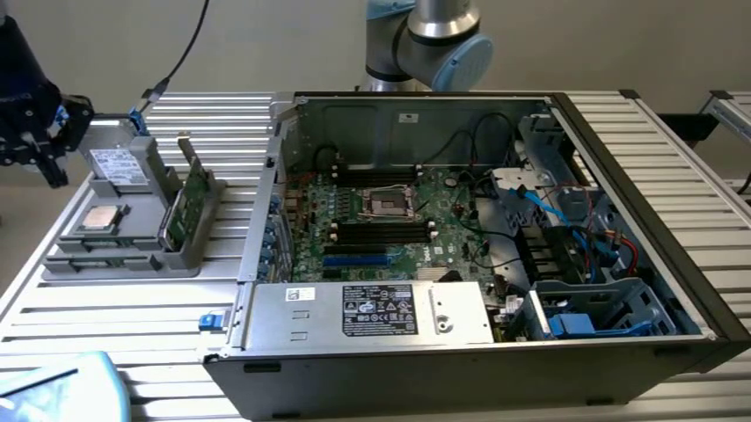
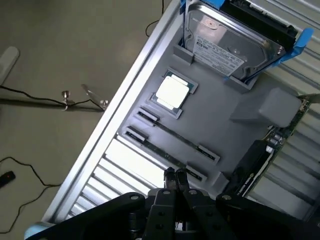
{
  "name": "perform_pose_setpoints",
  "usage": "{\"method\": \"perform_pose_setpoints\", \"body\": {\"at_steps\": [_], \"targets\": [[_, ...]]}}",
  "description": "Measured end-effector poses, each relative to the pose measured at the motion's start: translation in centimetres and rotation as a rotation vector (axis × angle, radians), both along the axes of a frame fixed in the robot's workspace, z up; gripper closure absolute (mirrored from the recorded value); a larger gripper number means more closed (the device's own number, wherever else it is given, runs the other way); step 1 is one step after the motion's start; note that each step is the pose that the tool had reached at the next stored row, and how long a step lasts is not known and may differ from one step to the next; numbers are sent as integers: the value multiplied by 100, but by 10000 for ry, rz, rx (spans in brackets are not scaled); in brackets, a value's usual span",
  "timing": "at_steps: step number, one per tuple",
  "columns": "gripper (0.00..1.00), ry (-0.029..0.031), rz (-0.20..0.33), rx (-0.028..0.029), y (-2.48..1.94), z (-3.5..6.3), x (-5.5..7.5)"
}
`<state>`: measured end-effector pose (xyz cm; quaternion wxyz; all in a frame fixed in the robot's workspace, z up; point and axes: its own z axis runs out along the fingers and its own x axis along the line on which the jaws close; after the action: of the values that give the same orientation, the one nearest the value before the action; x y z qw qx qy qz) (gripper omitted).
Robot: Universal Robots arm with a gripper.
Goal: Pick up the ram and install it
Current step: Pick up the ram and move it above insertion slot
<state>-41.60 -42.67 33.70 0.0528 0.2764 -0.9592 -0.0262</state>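
Wrist view: closed claw (image 2: 176,176) above tray (image 2: 235,145), hard-drive label (image 2: 220,50) illegible.

Hangs at the exterior view's left, dark wrist (image 1: 24,97) angled downward, gripper (image 2: 176,181) pinched fully together, fingertips touching, gripping nothing; grey arm joint (image 1: 437,35) at top centre.

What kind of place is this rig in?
Probably a robotics lab bench for PC assembly: an open computer case with its motherboard on a slatted metal table, a grey parts tray holding a processor and hard drive, and a robot arm behind.
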Motion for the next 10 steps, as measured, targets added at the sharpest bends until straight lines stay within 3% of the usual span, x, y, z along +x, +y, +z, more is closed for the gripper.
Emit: {"method": "perform_pose_setpoints", "body": {"at_steps": [10], "targets": [[89,-2,1831,31,0,-75,-1]]}}
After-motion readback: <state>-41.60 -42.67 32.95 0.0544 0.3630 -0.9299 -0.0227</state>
